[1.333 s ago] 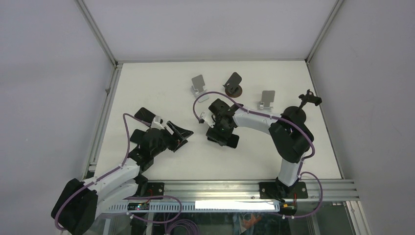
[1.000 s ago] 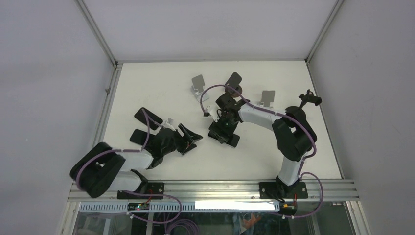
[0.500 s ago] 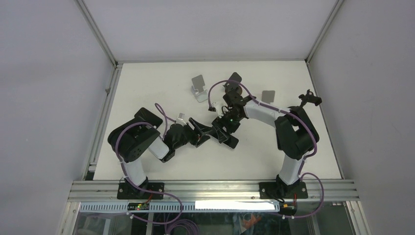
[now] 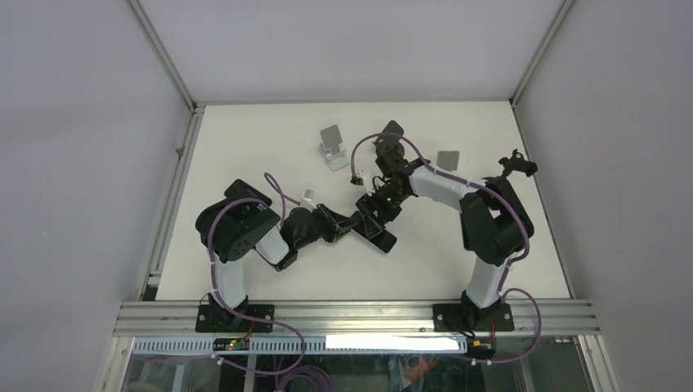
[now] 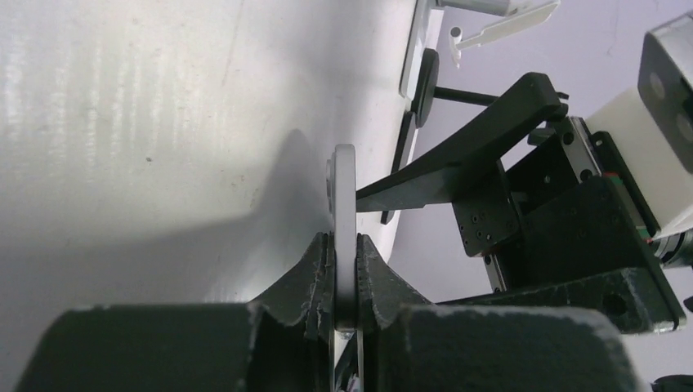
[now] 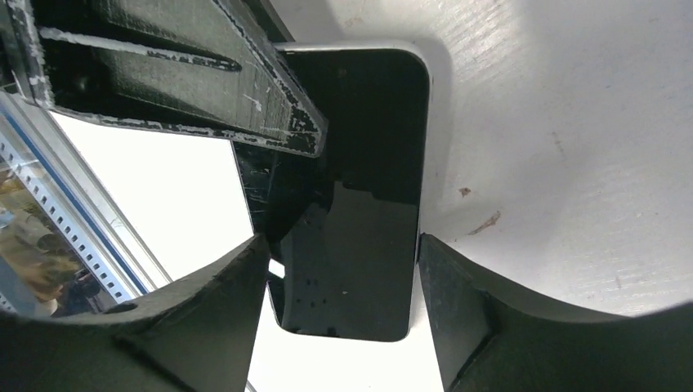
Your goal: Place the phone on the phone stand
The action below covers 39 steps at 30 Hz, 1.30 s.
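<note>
The phone (image 4: 379, 239), a black slab, is lifted at a slant over the middle of the table, between both grippers. My left gripper (image 4: 353, 226) comes in from the left and is shut flat on its faces; in the left wrist view the phone (image 5: 345, 188) stands edge-on between the pads of that gripper (image 5: 345, 245). My right gripper (image 4: 377, 214) reaches down from behind and clasps the long edges; its wrist view shows the dark screen (image 6: 368, 163) filling the span of the right gripper (image 6: 342, 241). A silver phone stand (image 4: 331, 145) sits at the back.
Behind the grippers stand a black round-based stand (image 4: 392, 131) and a second silver stand (image 4: 447, 159). A black clamp-like holder (image 4: 516, 166) is at the far right edge. The aluminium frame rail (image 4: 359, 313) runs along the near edge.
My left arm swung right across the table to the phone and its jaws closed on it. The right gripper kept the phone and stayed nearly in place.
</note>
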Motion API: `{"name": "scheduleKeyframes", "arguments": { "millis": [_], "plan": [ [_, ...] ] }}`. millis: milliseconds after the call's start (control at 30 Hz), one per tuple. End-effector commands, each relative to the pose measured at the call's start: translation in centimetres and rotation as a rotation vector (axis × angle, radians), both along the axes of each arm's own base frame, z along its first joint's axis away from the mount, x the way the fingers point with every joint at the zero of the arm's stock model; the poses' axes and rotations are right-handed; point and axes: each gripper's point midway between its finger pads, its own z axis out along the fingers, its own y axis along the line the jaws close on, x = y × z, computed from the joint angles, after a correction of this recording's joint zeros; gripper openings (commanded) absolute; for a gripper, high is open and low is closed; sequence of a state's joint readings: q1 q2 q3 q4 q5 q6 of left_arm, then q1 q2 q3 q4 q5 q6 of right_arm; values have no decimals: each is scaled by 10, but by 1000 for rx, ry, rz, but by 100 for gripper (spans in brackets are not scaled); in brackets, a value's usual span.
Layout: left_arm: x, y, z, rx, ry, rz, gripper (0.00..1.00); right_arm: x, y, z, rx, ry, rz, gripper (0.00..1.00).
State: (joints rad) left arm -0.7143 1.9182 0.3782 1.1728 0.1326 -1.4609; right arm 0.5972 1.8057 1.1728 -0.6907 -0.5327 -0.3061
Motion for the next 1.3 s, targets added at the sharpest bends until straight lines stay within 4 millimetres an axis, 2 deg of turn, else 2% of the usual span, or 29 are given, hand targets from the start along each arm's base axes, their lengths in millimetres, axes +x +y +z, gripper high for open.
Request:
{"name": "scheduleKeyframes", "arguments": {
  "millis": [0, 100, 200, 333, 500, 567, 667, 767, 867, 1033, 1133, 1267],
  "plan": [
    [5, -2, 36, -2, -180, -6, 0, -5, 14, 27, 118, 21, 45, 68],
    [-1, 0, 50, 69, -271, -57, 0, -4, 10, 41, 160, 13, 68, 87],
    [-10, 1, 64, 184, -376, -145, 0, -4, -1, 62, 214, -22, 94, 96],
    [-29, 11, 84, 369, -530, -296, 0, -13, -18, 101, 326, -97, 159, 99],
    [-66, 11, 134, 405, -834, -513, 0, -32, -30, 144, 465, -209, 242, 99],
    [-81, 8, 155, 380, -944, -601, 0, -35, -29, 159, 506, -262, 264, 99],
    [-94, 5, 176, 367, -1029, -688, 0, -48, -25, 180, 590, -277, 328, 99],
    [-104, 2, 192, 359, -1089, -763, 0, -62, -23, 202, 657, -285, 458, 99],
    [-113, -2, 207, 333, -1138, -803, 0, -63, -14, 219, 681, -292, 506, 99],
    [-124, -8, 228, 305, -1210, -817, 0, -84, 4, 205, 648, -227, 574, 99],
    [-128, -9, 239, 295, -1241, -819, 0, -93, 7, 200, 640, -194, 584, 98],
    [-127, -11, 246, 299, -1253, -802, 0, -90, 15, 192, 596, -186, 561, 86]
  ]
}}
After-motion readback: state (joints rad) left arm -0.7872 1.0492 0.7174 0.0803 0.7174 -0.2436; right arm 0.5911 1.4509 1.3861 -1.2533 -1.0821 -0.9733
